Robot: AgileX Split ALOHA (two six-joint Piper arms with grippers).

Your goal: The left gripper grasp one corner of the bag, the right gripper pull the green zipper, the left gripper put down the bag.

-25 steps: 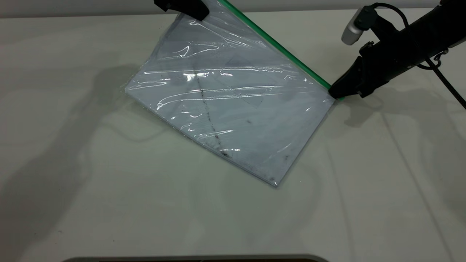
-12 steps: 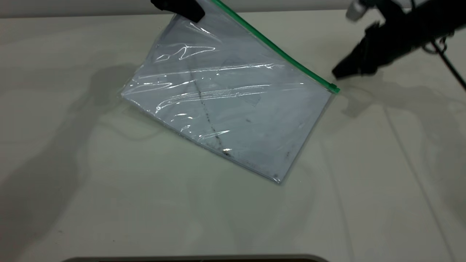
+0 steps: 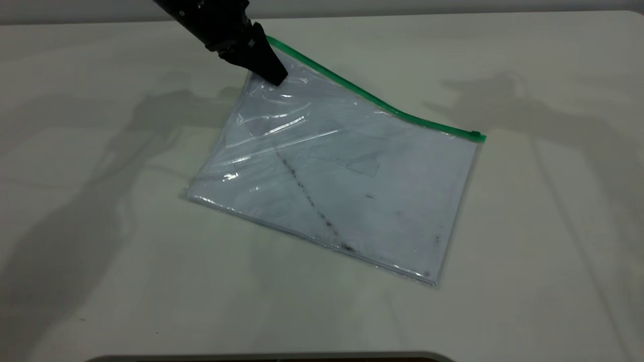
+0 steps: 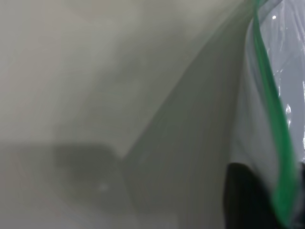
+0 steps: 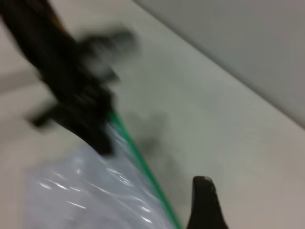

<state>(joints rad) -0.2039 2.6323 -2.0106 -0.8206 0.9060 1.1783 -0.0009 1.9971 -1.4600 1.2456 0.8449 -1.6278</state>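
Observation:
The bag [image 3: 352, 181] is a clear pouch with a white sheet and a dark speckled streak, lying almost flat on the table. The green zipper [image 3: 372, 98] runs along its far edge, with the slider tab [image 3: 475, 134] at the right end. My left gripper [image 3: 271, 73] is opening at the far left corner [image 3: 269, 48], held low over the table. In the left wrist view the green strip [image 4: 274, 119] passes one dark finger [image 4: 248, 195]. My right gripper is out of the exterior view. Its wrist view shows one fingertip [image 5: 204, 200] above the table, apart from the bag [image 5: 81, 191].
The pale table [image 3: 126, 276] spreads around the bag on all sides. A dark rounded edge [image 3: 271, 357] runs along the near side of the table. The left arm [image 5: 71, 90] shows in the right wrist view, over the bag's corner.
The right gripper let go of the slider end and pulled away up and right, out of the exterior view. The left gripper lowered the corner, and the bag settled nearly flat.

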